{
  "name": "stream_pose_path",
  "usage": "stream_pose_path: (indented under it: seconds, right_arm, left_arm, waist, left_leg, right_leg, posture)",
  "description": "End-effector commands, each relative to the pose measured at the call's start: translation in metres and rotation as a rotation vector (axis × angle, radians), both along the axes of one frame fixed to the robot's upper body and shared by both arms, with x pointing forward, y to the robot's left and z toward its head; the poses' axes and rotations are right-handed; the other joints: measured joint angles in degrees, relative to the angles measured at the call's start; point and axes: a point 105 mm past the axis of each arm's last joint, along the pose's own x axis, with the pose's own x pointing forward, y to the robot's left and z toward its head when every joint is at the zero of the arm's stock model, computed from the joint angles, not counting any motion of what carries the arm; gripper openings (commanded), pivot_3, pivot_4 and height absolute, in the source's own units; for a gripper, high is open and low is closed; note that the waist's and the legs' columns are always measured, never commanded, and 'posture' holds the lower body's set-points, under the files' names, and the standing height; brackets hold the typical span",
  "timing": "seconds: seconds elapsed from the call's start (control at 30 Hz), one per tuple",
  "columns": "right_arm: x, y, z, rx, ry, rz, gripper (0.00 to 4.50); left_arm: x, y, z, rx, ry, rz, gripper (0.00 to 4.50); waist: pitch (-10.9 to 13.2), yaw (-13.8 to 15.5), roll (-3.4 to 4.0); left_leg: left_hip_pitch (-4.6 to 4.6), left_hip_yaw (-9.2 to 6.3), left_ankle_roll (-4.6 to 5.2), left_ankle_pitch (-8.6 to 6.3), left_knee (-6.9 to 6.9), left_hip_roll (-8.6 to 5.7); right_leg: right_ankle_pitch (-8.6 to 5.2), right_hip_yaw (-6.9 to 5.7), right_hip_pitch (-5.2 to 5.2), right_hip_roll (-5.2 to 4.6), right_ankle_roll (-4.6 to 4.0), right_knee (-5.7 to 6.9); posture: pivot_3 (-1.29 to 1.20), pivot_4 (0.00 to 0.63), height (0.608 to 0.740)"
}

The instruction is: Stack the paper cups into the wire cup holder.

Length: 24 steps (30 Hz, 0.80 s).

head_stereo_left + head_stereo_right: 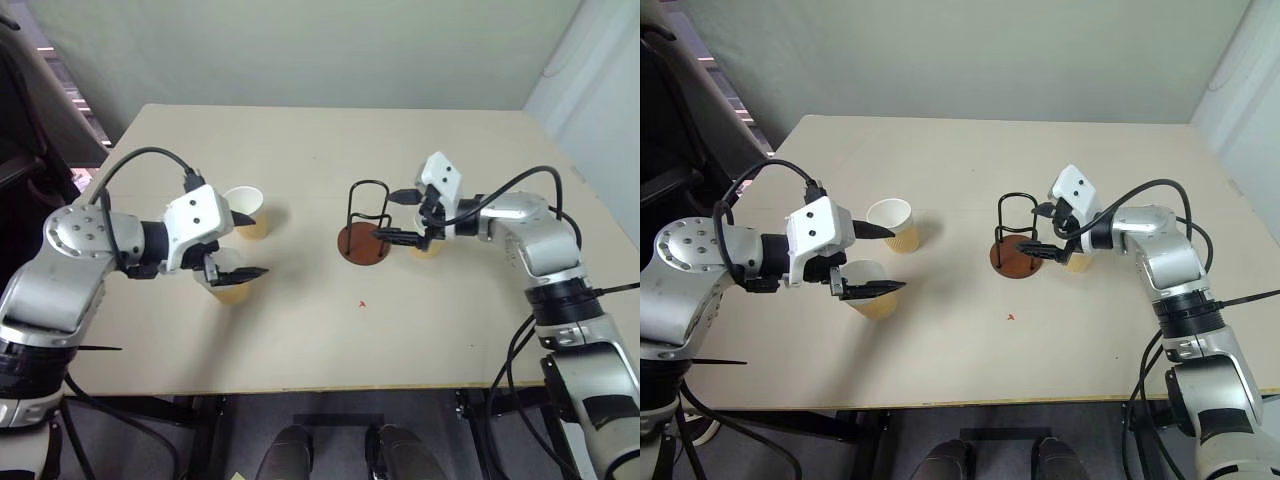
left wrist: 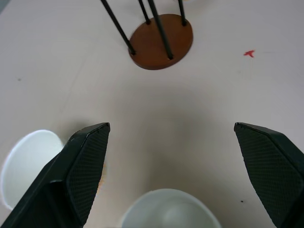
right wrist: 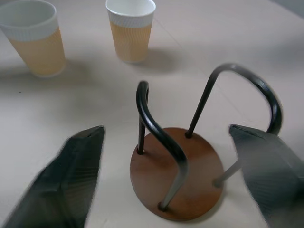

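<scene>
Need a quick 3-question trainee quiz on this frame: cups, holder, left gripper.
1. True or false: a cup already sits inside the wire cup holder.
2. How many paper cups are in the scene?
3. The left gripper, fingers open, is lined up on which item? A: the nearer cup on the robot's left. B: the farther cup on the robot's left. C: the wire cup holder.

Key: 1 false, the holder is empty. 2 three. 3 A.
</scene>
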Motion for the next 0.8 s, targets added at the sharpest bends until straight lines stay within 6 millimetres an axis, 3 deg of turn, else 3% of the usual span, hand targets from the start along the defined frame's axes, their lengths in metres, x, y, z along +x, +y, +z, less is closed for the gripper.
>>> stream_pose_path:
  seconds: [0.03,0.23,0.3,0.4,0.53,0.7,0.8]
  right_arm:
    - [0.0,0.005,0.015,0.012,-0.056,0.024,2.83]
    - [-0.001,0.009,0.013,0.023,-0.049,0.036,0.55]
    - [-0.002,0.01,0.012,0.026,-0.048,0.036,0.07]
    - [-0.003,0.01,0.014,0.035,-0.054,0.038,0.07]
    - [-0.015,0.011,0.032,0.052,-0.096,0.077,0.07]
    - [-0.076,0.02,0.051,-0.047,-0.113,0.362,0.07]
    - [-0.108,0.03,0.042,-0.114,-0.089,0.527,0.07]
  left_arm:
    - [-0.003,0.002,0.016,0.003,-0.062,0.011,4.5]
    - [-0.004,0.001,0.018,0.008,-0.063,0.012,4.5]
    - [-0.003,0.001,0.018,0.011,-0.064,0.011,4.5]
    - [-0.002,0.0,0.019,0.012,-0.065,0.007,4.5]
    - [-0.001,-0.001,0.019,0.016,-0.064,-0.005,4.5]
    - [-0.005,-0.004,0.016,0.038,-0.027,-0.067,4.5]
    - [-0.017,-0.011,0.006,0.058,0.043,-0.156,4.5]
  waist:
    - [0.0,0.0,0.0]
    - [0.0,0.0,0.0]
    - [0.0,0.0,0.0]
    - [0.0,0.0,0.0]
    - [0.0,0.0,0.01]
    - [0.0,0.2,-0.01]
    - [0.0,0.1,-0.05]
  left_leg:
    - [0.0,-0.01,0.0,0.0,-0.03,0.0]
    - [0.07,-0.01,-0.02,0.01,-0.07,0.0]
    - [0.07,-0.01,-0.02,0.02,-0.06,0.0]
    - [0.06,-0.01,-0.02,0.01,-0.07,0.0]
    - [0.06,-0.01,-0.03,0.02,-0.1,0.0]
    - [0.01,0.0,-0.12,0.07,-0.22,0.0]
    - [0.02,0.0,-0.18,0.1,-0.25,0.0]
  right_leg:
    - [0.0,0.0,0.0,0.0,0.0,0.02]
    - [0.05,0.0,0.0,-0.01,-0.05,0.1]
    - [0.05,0.0,0.0,-0.01,-0.06,0.1]
    - [0.05,0.0,0.0,-0.01,-0.06,0.09]
    - [0.05,-0.01,0.0,-0.01,-0.06,0.06]
    - [0.03,-0.03,-0.04,-0.01,-0.06,-0.01]
    - [-0.01,-0.03,-0.01,0.03,-0.06,-0.04]
  posture:
    - [0.0,0.15,0.74]
    - [0.0,0.15,0.74]
    - [0.0,0.15,0.74]
    - [0.0,0.15,0.74]
    - [0.0,0.15,0.74]
    - [0.0,0.15,0.74]
    - [0.0,0.15,0.74]
